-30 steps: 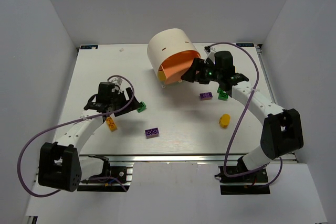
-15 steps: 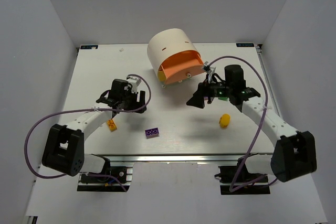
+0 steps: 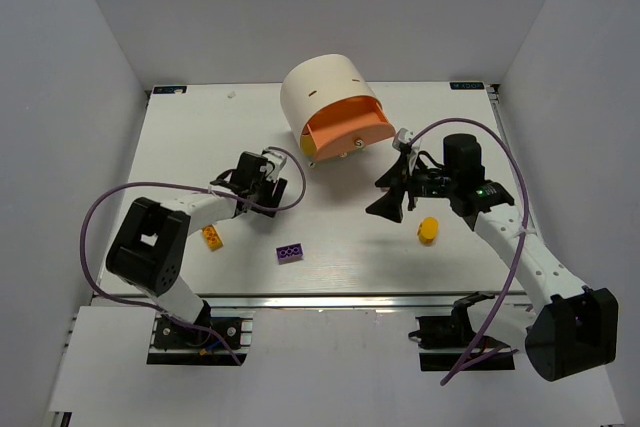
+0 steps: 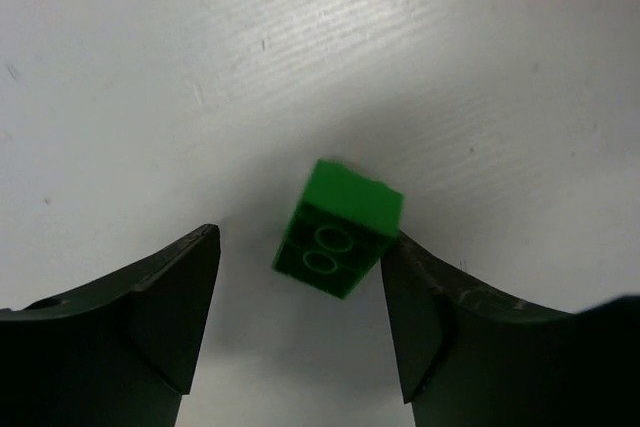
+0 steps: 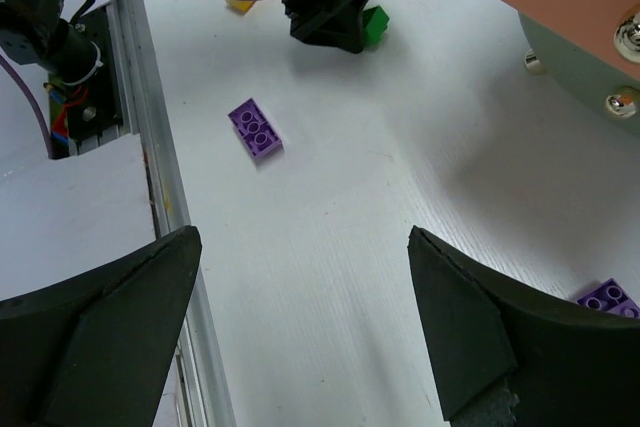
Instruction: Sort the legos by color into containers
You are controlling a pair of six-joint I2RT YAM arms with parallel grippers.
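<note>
Legos (image 3: 290, 252): lie loose on the white table (image 3: 190, 127), spread between the two arms.

Cream cabinet (image 3: 320, 87): stands at the far middle of the table. Peach-orange drawer (image 3: 350, 127): sticks out of the cabinet toward the arms. Grey-green drawer (image 5: 565, 47): shows just beneath the peach-orange one in the right wrist view, with a small knob (image 5: 621, 102) close by. Yellow drawer (image 3: 307, 145): peeks out as a sliver at the cabinet's left foot.

Right gripper (image 3: 386, 195): hangs above the table, just in front of the drawers, jaws spread wide with nothing between them. Faces across the table toward the other arm.

Left gripper (image 4: 300, 237): sits low at the table left of centre, jaws partly open and straddling the green lego (image 4: 340, 229). Grips nothing firmly: the finger on the right of the wrist view touches one corner of the brick, the other finger stands apart from it.

Green lego: rests on the table, on its side, turned askew between those fingers.

Purple lego (image 3: 290, 252): lies near the front edge, between the arms. Second purple lego (image 5: 605, 297): lies near the drawers, only partly in the right wrist view. Yellow lego (image 3: 428, 229): lies beside the right forearm. Orange lego (image 3: 212, 237): lies just beside the left forearm.
</note>
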